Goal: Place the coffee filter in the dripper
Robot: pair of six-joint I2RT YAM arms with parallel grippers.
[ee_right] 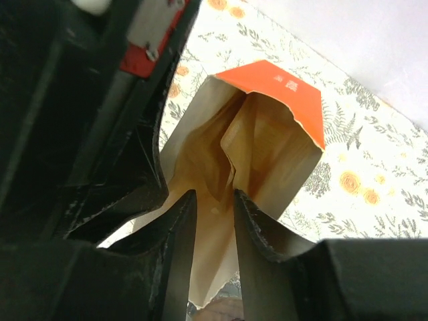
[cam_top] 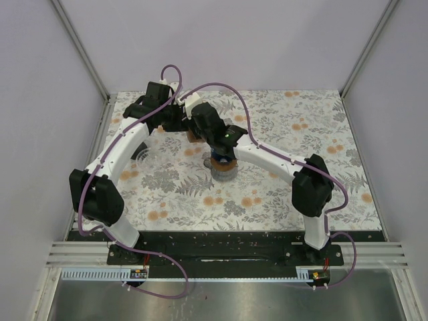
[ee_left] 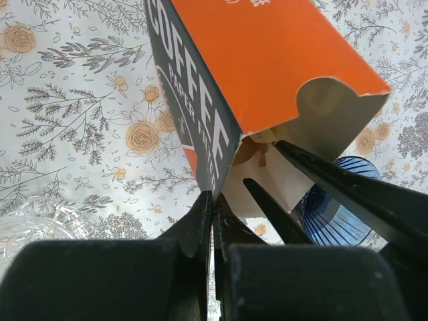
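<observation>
The right tool (ee_right: 214, 198), fingers a narrow gap apart and gripping nothing I can make out, sits in the mouth of the orange filter box (ee_right: 281, 83). The brown coffee filters (ee_right: 251, 144) lie just beyond its tips. The left tool (ee_left: 212, 204) is pinched tight on the box's lower edge, steadying it. Best to close on a single filter's rim, draw it straight out, then carry it to the blue dripper (ee_left: 338, 214) on the glass coffee pot below the box.

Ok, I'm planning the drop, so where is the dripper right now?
In the left wrist view the blue dripper sits at lower right, just behind the open end of the orange coffee filter box.
</observation>
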